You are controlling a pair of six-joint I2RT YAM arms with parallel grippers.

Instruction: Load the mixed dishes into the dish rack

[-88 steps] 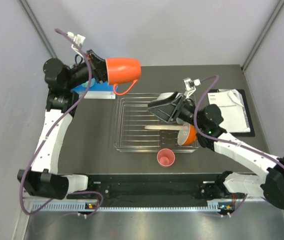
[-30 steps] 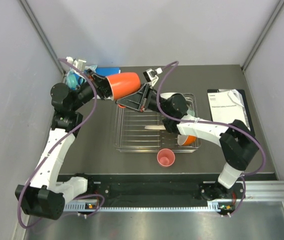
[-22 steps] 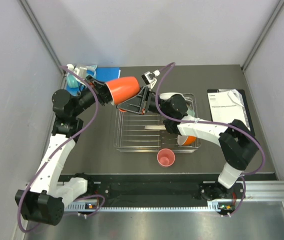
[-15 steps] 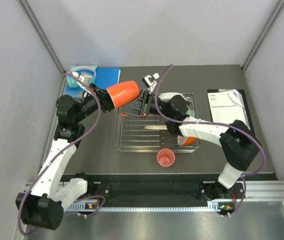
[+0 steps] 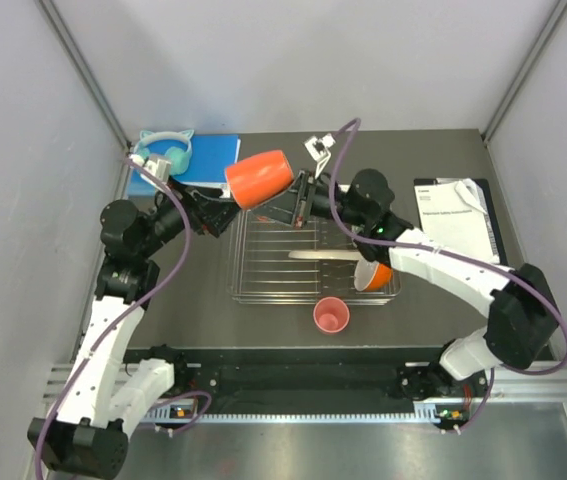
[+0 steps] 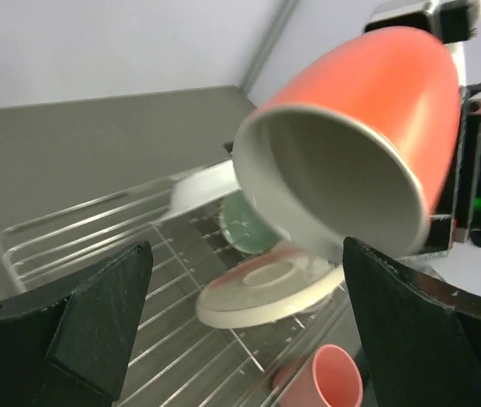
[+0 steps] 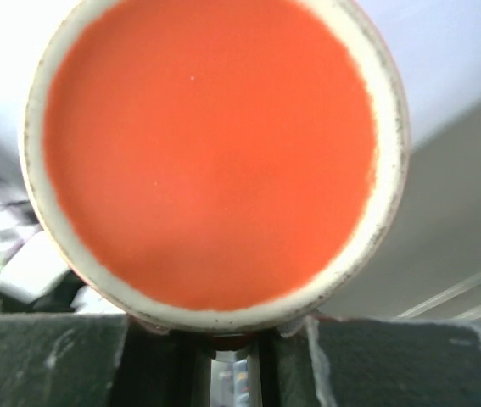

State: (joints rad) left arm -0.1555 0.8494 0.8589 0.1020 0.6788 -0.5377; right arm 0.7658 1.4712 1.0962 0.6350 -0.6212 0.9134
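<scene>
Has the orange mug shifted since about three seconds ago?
Yes. The orange mug has come nearer and slightly right, from beyond the far-left corner of the dish rack to over it, held by the right gripper.

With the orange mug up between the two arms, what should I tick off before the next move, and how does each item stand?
1. Left gripper open, fingers clear of the orange mug: ok.
2. Right gripper shut on the mug: ok.
3. Which part of the mug it clamps, handle or wall: the handle.
4. Bare wires in the left half of the dish rack for the mug: ok.
5. Pink cup inside the rack: not ok, it stands on the table at the rack's near side.
</scene>
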